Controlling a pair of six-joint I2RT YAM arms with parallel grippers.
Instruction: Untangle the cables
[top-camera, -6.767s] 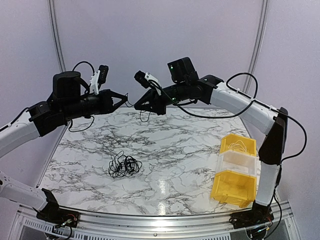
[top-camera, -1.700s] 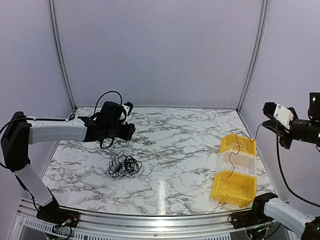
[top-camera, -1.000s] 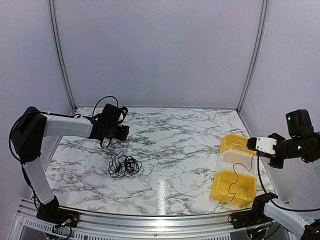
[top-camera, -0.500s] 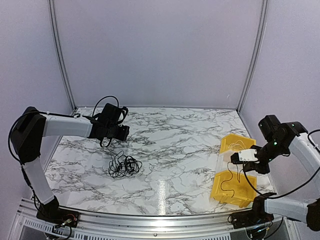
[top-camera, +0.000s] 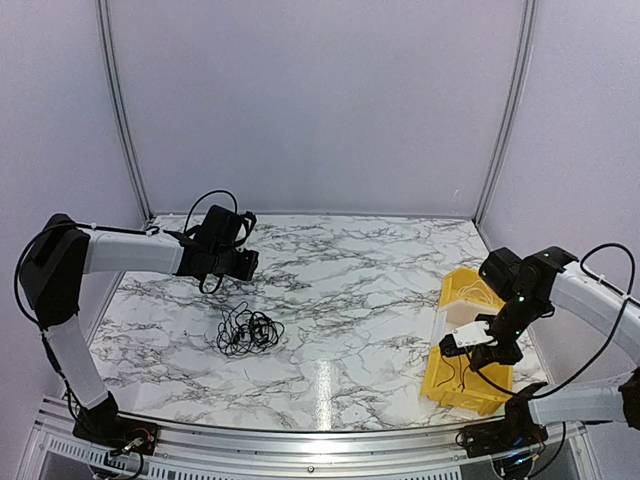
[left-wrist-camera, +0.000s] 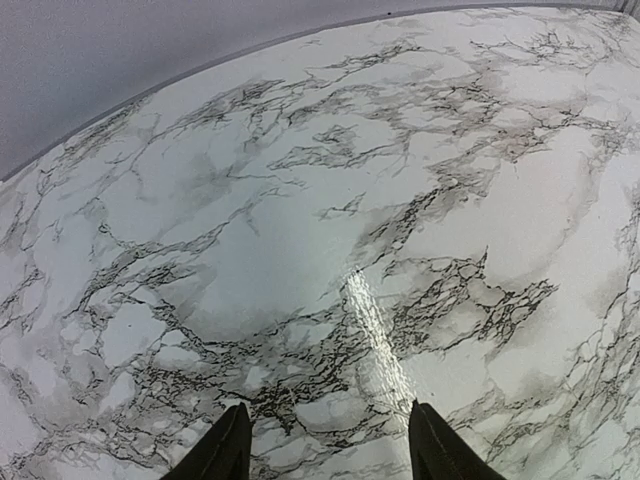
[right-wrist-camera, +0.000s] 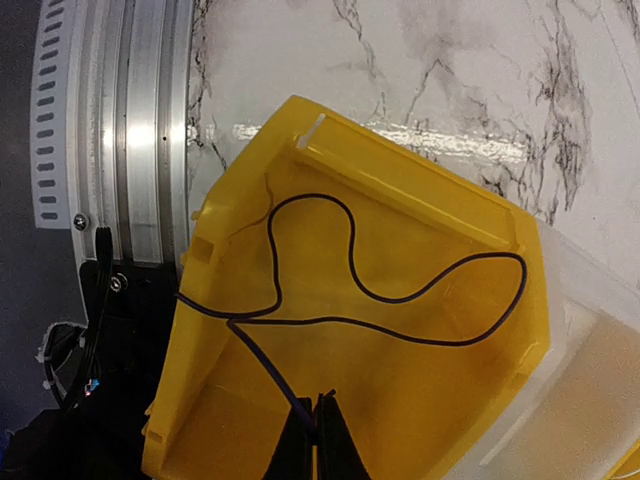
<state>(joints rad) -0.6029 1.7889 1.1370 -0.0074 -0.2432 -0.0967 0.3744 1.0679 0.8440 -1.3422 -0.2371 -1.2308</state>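
A tangled bundle of thin black cables (top-camera: 248, 330) lies on the marble table (top-camera: 340, 300), left of centre. My left gripper (top-camera: 246, 262) hovers behind it, a short way off. In the left wrist view this gripper (left-wrist-camera: 327, 408) is open, with only bare marble between its fingers. My right gripper (top-camera: 475, 358) hangs over the near yellow bin (top-camera: 452, 392). Seen from its wrist, the right gripper (right-wrist-camera: 318, 425) is shut on one end of a single dark cable (right-wrist-camera: 341, 318). That cable loops across the floor of the yellow bin (right-wrist-camera: 430, 400).
Three bins stand in a row at the right: a far yellow bin (top-camera: 462, 287), a clear bin (top-camera: 452, 318) and the near yellow one. The aluminium rail (right-wrist-camera: 130, 150) of the table's front edge runs just beside the near bin. Purple walls enclose the table.
My right arm has swung down from high near the centre to just above the near yellow bin, laying its cable into the bin. The left arm has moved down and its gripper has opened.
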